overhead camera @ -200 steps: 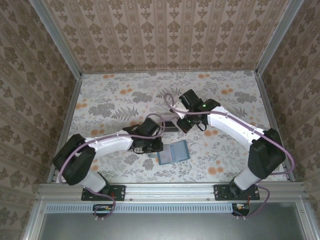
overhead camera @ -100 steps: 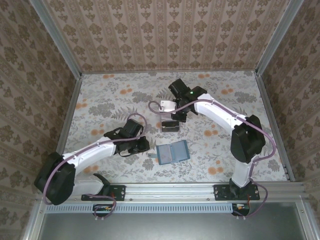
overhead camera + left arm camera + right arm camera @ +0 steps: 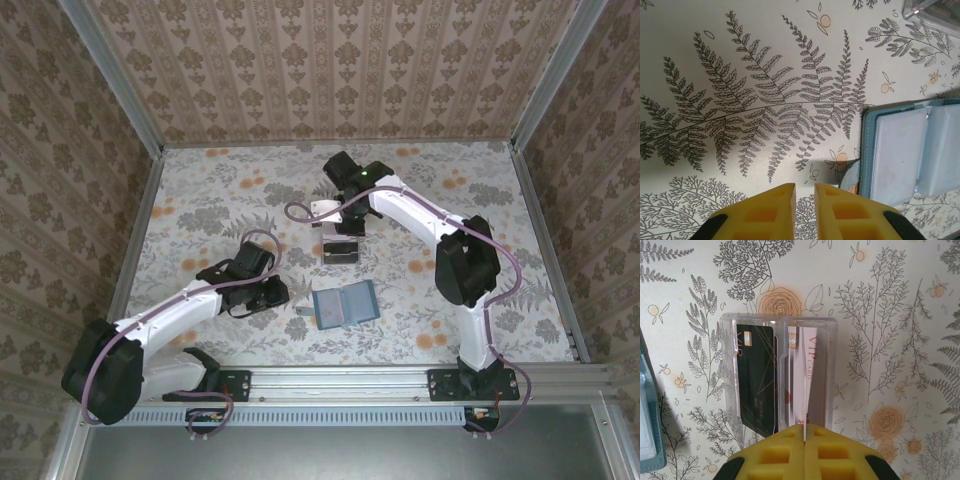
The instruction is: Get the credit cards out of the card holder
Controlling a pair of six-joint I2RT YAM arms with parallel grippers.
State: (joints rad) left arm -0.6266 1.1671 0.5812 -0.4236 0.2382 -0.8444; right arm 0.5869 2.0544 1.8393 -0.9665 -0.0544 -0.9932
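Nearest the arm bases, the left tool (image 3: 805, 190) has drawn back from the card holder (image 3: 342, 305). A second ago it sat right against the holder's left edge. Now it hangs to the left of it, apart from it, over the flowered surface (image 3: 220, 200). Its pads stand at a narrow gap with nothing between them.

The card holder itself has not shifted. It lies open and flat, and in the left wrist view the pockets of the two leaves that show look pale and bare.

Just beyond the holder, the clear tray (image 3: 341, 251) is also where it was. The credit cards (image 3: 757, 375) lie in it, a dark one beside a pale one.

Farthest from the holder, the right tool (image 3: 804, 432) is still over the tray, as it was a second ago. Its pads are pressed together with no gap. The pale card's edge runs up to their seam, and I cannot tell whether it is nipped there or lies free.

With the left arm backing off, the cards outside the holder and its visible pockets looking empty, I judge the emptying done or very nearly so. The one open matter is that pale card: if it is caught in the right tool, it has yet to be let go into the tray
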